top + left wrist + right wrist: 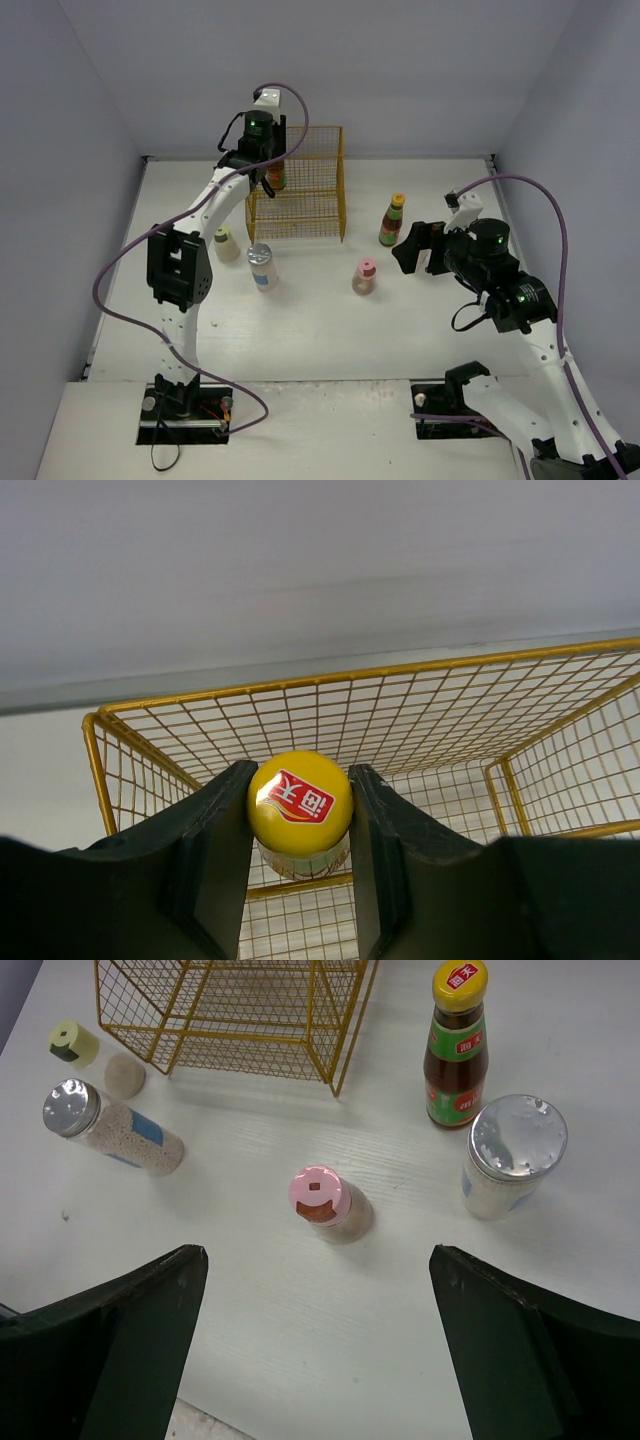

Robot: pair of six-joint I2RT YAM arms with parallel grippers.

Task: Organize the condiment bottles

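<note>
Condiment bottles (364, 277) were scattered over the white surface (320, 340), all but one standing free. The left fingers (232, 825) were closed tight on the cap of one dark yellow-capped bottle (300, 800), one finger pressed against each side. They held it upright at the left rear corner of the yellow wire rack (305, 195), inside the mesh; whether its base rested on a shelf could not be told. The rack stood at the back of the surface, near the rear wall. The second dark bottle (392, 222), with a yellow cap and a red and green label, stood just to the right of the rack, apart from it. In the right wrist view one silver-lidded jar (515, 1155) stood just beside that bottle, on its near right. The pink-capped bottle (322, 1200) stood out in the open, forward of the rack's right corner. The other silver-lidded jar (262, 266) was in front of the rack's left end, and the yellow-green-capped bottle (226, 243) was a little to its left and further back. The right fingers (130, 1335) were spread wide with nothing between them, hanging above the right side of the surface and touching none of the bottles; in the wrist view the pink-capped bottle showed in the gap between them, further off
</note>
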